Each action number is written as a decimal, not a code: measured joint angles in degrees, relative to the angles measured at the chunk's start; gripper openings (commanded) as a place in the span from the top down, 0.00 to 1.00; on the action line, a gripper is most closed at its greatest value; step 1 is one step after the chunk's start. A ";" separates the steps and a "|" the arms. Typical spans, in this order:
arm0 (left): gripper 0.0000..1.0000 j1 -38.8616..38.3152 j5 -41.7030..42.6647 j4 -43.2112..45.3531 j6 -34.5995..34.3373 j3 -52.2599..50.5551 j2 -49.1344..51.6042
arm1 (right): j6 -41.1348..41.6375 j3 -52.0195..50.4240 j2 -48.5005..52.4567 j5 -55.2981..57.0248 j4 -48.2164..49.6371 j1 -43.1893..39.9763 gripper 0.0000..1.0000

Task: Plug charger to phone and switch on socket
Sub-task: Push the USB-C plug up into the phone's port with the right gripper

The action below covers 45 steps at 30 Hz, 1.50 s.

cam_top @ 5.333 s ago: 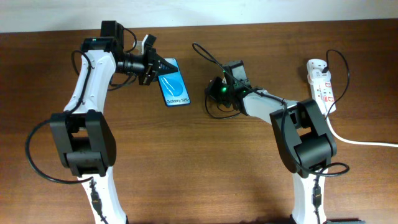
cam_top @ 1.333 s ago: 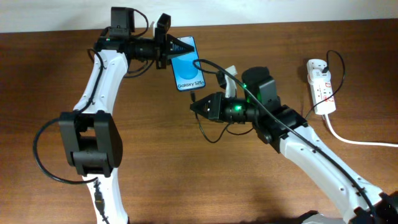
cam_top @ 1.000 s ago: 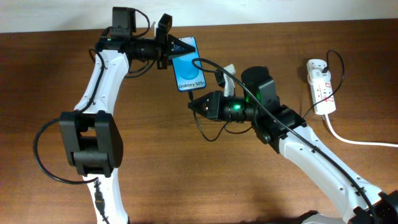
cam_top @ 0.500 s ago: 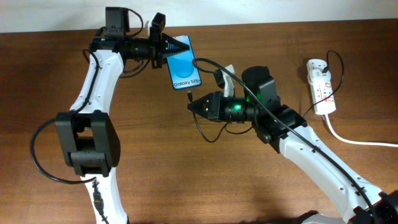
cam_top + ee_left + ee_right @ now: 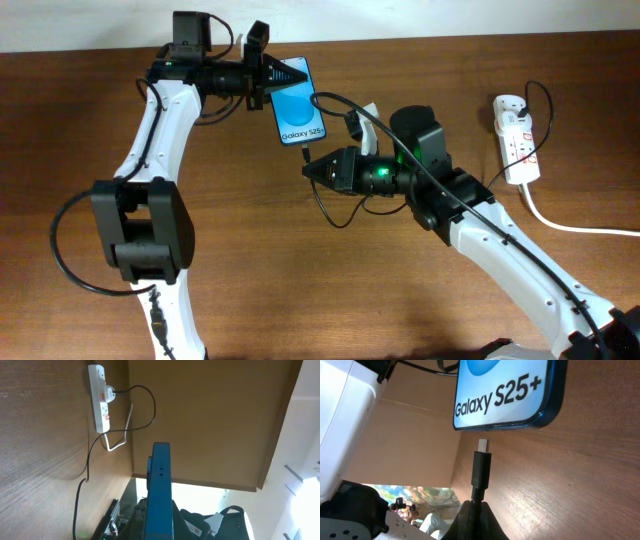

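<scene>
My left gripper is shut on the phone, holding it by its top end above the table; the blue screen reads "Galaxy S25+". In the left wrist view the phone shows edge-on between the jaws. My right gripper is shut on the charger's plug, whose tip points at the phone's bottom edge with a small gap. In the right wrist view the plug stands just below the phone. The socket lies at the far right, untouched, and also shows in the left wrist view.
The charger's thin black cable hangs in a loop above the wooden table under my right arm and runs back towards the socket. The socket's thick white lead trails off to the right edge.
Over five seconds both arms lifted: the left raised the phone a little higher, the right raised the plug towards it. In the last second the phone shifted slightly left.
</scene>
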 measured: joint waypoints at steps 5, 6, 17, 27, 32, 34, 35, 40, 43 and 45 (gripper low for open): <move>1.00 0.00 -0.02 0.00 0.00 0.00 0.00 | -0.04 0.00 0.00 0.42 0.11 -0.11 0.96; 1.00 0.00 0.00 0.00 0.00 0.00 0.00 | -0.04 0.00 0.00 0.44 0.11 -0.20 0.96; 1.00 0.04 0.00 0.02 0.24 0.00 0.00 | -0.07 0.00 0.00 0.37 0.07 -1.25 0.96; 1.00 0.00 0.00 0.02 0.24 0.00 0.00 | -0.07 0.00 0.00 0.37 -0.02 -1.22 0.96; 1.00 -0.17 0.04 0.00 0.24 0.00 0.00 | -0.02 0.00 0.02 0.46 0.11 -0.57 0.96; 1.00 -0.28 0.02 0.02 0.24 0.00 0.00 | -0.04 0.00 0.02 0.42 0.09 -0.50 0.96; 1.00 -0.28 0.02 0.00 0.24 0.00 0.00 | 0.00 0.00 0.02 0.42 0.11 -0.50 0.96; 1.00 -0.28 0.02 0.00 0.26 0.00 0.00 | -0.07 0.00 0.11 0.44 0.11 -0.46 0.96; 1.00 -0.28 0.02 0.00 0.26 0.00 0.00 | -0.04 0.00 0.11 0.44 0.09 -0.46 0.96; 1.00 -0.28 0.02 0.00 0.26 0.00 0.00 | -0.02 0.00 0.11 0.44 0.09 -0.46 0.96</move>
